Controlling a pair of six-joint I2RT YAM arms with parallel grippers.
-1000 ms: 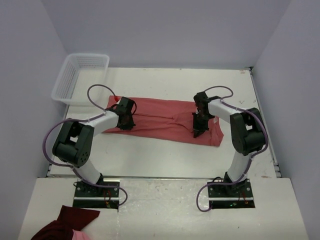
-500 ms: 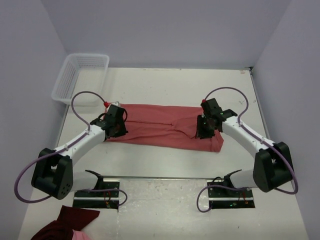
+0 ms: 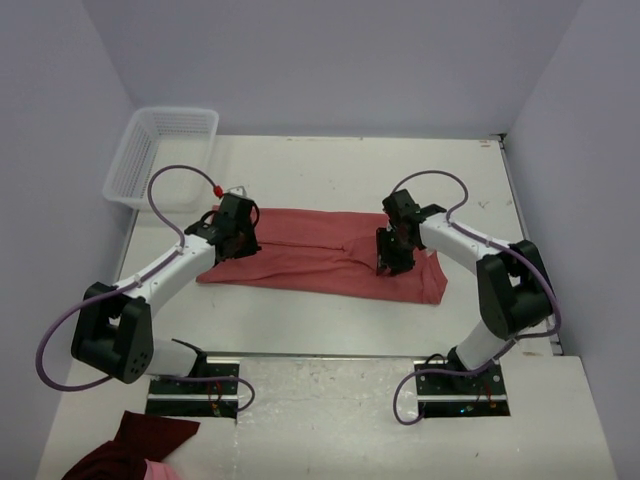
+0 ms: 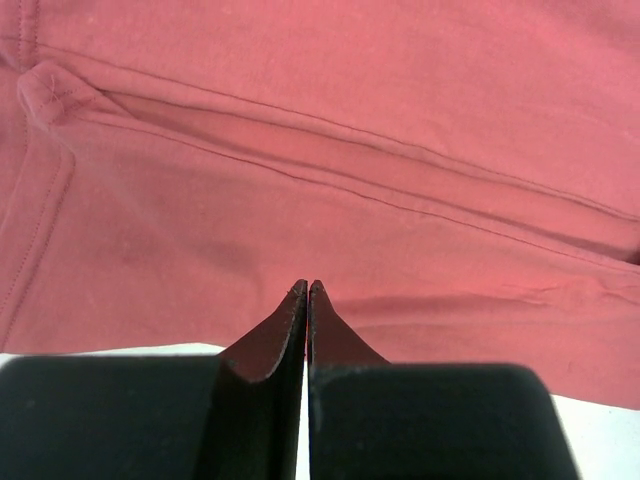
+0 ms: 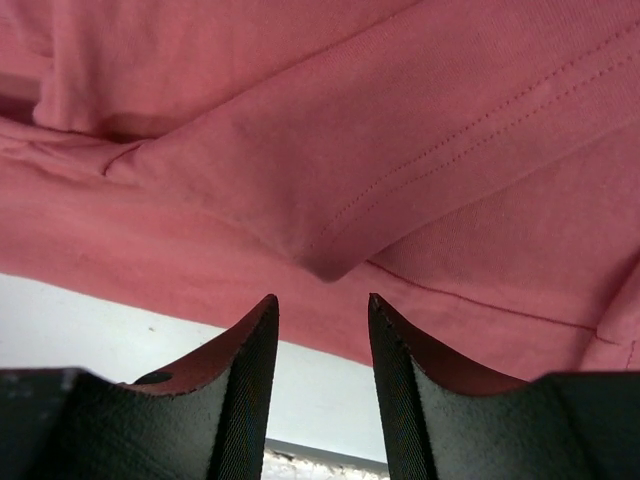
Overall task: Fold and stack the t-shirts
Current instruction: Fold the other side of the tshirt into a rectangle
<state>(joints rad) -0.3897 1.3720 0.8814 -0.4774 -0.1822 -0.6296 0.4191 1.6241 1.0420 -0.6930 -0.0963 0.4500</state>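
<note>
We've got open bench (image 3: 360,170) beyond the t-shirt (image 3: 320,255), only the white basket (image 3: 160,155) crowding the far-left corner.

Soft, even light fills the overhead view: the white table (image 3: 330,170) looks bright, its shadows faint and soft-edged. Both wrist views are well lit. The stitching of the salmon-red cotton t-shirt (image 4: 350,120) is sharp, while the black left pincer (image 4: 306,288) blurs toward the bottom edge.
</note>
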